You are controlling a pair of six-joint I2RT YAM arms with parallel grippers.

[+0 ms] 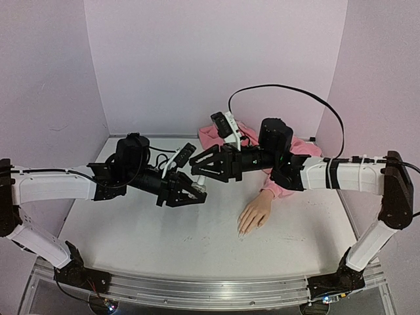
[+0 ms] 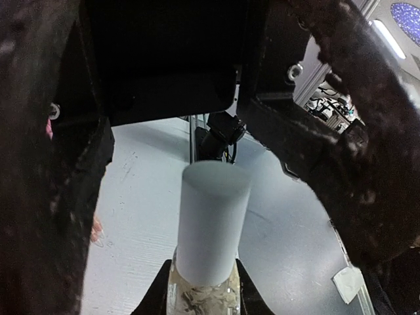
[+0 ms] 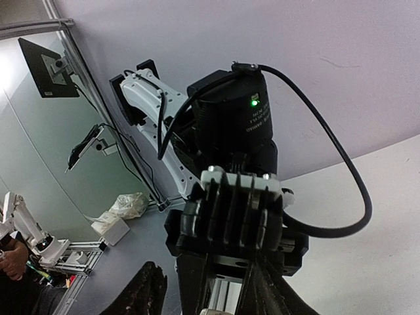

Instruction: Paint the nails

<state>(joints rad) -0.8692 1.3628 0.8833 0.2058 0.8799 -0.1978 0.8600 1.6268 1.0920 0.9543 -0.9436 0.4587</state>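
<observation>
Left claw is clenched on a small bottle, white cap up. Right claw faces it, fingers spread either side of the cap, seemingly not touching. The nails are off to the right, on the mannequin hand resting on the desk.

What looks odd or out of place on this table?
Nothing looks spilled or broken. The one strange sight is a lifelike mannequin hand in a pink sleeve lying flat on the table, while the left end effector grips a small white-capped bottle in mid-air.
</observation>
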